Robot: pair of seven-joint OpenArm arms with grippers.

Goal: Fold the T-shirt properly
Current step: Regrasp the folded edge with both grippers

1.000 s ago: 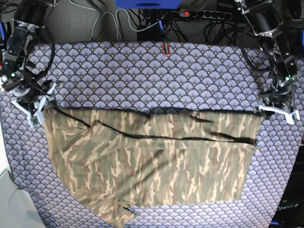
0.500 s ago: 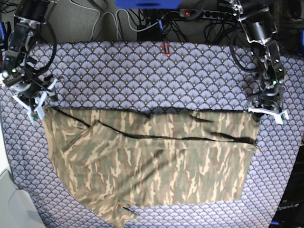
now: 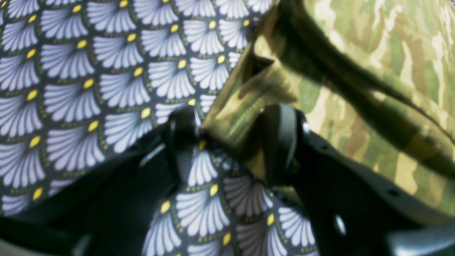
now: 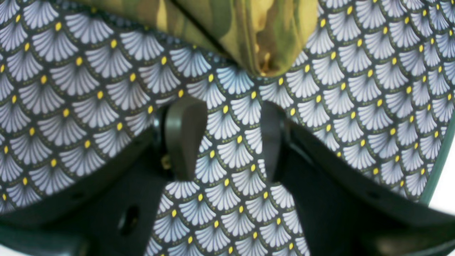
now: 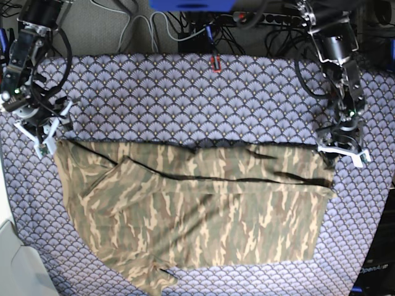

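The camouflage T-shirt lies flat across the near half of the table, folded over on itself with dark edges showing. My left gripper stands at its far right corner. In the left wrist view the left gripper is open and a corner of the T-shirt lies between the fingers. My right gripper is at the far left corner. In the right wrist view the right gripper is open and empty, with the T-shirt corner just beyond its fingertips.
The blue-grey scallop-patterned tablecloth covers the table. A small red object lies at the far edge. Cables and a power strip run behind the table. A white surface sits at the near left.
My left gripper has moved leftward onto the shirt's far right corner. My right gripper has shifted only slightly at the far left corner. The shirt has not moved.
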